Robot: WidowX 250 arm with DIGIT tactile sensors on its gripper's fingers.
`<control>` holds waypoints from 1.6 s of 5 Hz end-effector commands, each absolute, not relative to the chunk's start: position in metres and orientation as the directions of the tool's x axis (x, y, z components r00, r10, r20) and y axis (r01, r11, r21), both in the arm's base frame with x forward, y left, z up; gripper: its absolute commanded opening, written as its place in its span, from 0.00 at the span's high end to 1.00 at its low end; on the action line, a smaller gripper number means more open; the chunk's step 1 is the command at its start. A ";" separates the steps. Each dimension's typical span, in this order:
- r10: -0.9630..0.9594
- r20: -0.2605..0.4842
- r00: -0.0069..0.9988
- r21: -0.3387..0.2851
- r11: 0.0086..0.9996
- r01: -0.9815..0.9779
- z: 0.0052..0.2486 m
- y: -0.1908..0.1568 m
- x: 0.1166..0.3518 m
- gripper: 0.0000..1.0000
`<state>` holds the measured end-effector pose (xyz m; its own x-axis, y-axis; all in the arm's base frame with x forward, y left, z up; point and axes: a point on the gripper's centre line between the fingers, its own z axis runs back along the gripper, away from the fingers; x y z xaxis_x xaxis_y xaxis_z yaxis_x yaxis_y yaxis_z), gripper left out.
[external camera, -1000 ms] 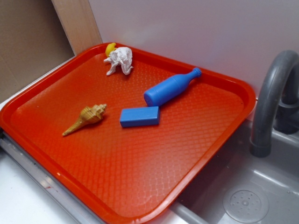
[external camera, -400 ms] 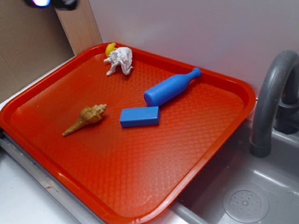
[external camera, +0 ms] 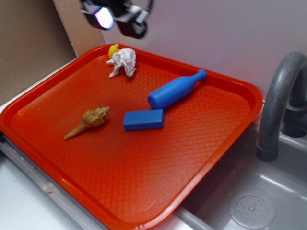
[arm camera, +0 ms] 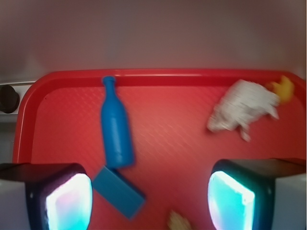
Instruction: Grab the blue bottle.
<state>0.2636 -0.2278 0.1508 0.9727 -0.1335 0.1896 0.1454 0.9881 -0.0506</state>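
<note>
The bottle (external camera: 174, 91) is seen lying on its side on the tray (external camera: 144, 191), cap toward the far rim, its base just beside the block (external camera: 143, 120). The end effector (external camera: 115, 17) is held high above the tray's far corner, fingers (arm camera: 62, 199) spread wide, nothing gripped. A shell (external camera: 88, 121) and crumpled paper (external camera: 123, 61) lie apart.

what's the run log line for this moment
phase: approach | gripper: open, above tray, holding nothing | blue bottle: lying on its side, untouched, base near blue block
</note>
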 end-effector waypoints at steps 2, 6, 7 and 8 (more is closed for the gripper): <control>-0.183 0.133 0.974 -0.069 0.979 0.194 0.097 -0.264 0.267 0.00; -0.200 0.016 0.980 0.018 0.980 0.200 0.039 -0.252 0.275 0.00; -0.229 0.038 0.973 0.016 0.973 0.229 0.039 -0.259 0.271 0.10; -0.234 0.041 0.971 0.024 0.972 0.233 0.042 -0.258 0.268 1.00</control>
